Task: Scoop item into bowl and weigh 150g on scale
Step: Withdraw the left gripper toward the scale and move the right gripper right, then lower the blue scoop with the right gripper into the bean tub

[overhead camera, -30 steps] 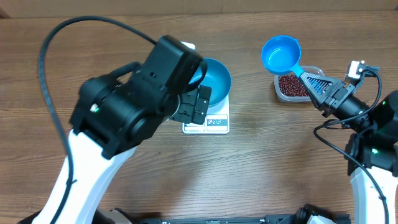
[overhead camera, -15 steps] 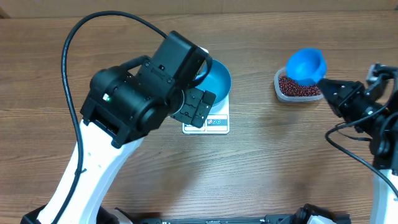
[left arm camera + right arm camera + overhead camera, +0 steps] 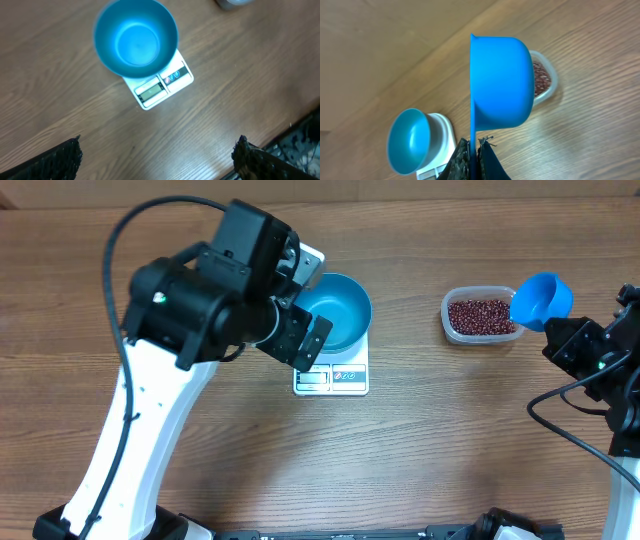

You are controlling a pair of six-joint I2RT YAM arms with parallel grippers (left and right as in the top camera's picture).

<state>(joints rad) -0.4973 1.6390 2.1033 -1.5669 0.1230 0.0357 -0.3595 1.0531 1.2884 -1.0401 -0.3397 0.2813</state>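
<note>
Clamping the handle of a blue scoop (image 3: 500, 82), the right gripper (image 3: 475, 150) holds it on edge at the right rim of the tub (image 3: 449, 322) of beans (image 3: 480, 315). Further left, the left gripper (image 3: 157, 157) gapes wide, holding nothing, above the bowl (image 3: 136, 39) on the scale (image 3: 159, 89).

Bright even light, soft shadows, bowl (image 3: 136, 42) slightly blurred in left wrist view.

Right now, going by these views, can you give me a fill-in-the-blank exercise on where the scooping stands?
1. The bowl on the scale holds ____ beans.
2. The right gripper is ____ on the handle of the scoop.
3. The left gripper, up beside the bowl, is ____.
Missing words: no; shut; open.
</note>
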